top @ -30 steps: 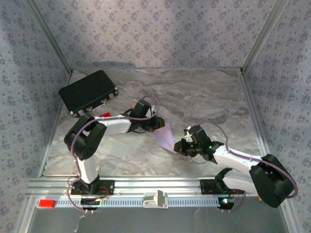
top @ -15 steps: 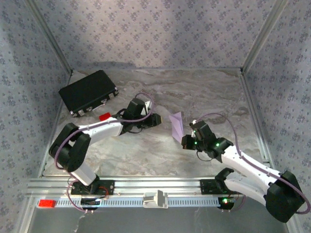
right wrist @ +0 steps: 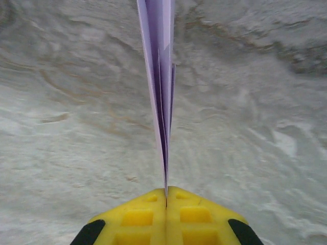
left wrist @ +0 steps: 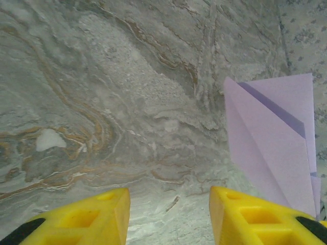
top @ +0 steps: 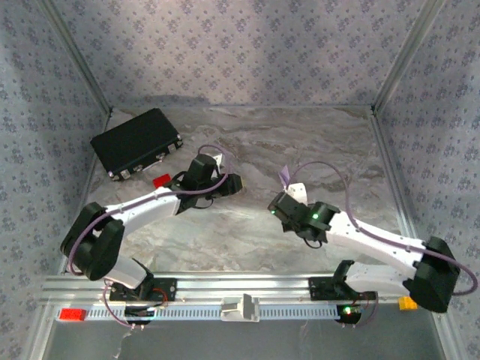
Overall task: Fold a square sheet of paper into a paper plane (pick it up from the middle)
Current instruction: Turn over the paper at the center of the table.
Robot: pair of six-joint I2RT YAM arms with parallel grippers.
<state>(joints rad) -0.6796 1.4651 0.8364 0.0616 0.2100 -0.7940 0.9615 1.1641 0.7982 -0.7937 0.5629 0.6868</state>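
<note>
Right pincer (right wrist: 166, 194) tight on paper plane (right wrist: 160, 76)

Both arms are built from glossy white tubular links joined by bulky, rounded black joint housings, and the left arm (top: 142, 208) and the right arm (top: 375, 238) look alike. A thin purple cable (top: 326, 164) runs along each, standing free in loops near the wrist. A small green light (top: 316, 216) glows on the right arm's black wrist housing. The left end effector (left wrist: 169, 196) and the right end effector (right wrist: 166, 193) have bright yellow wedge-shaped fingers (left wrist: 82, 219) with rectangular moulded pockets and black patches toward the rear.
</note>
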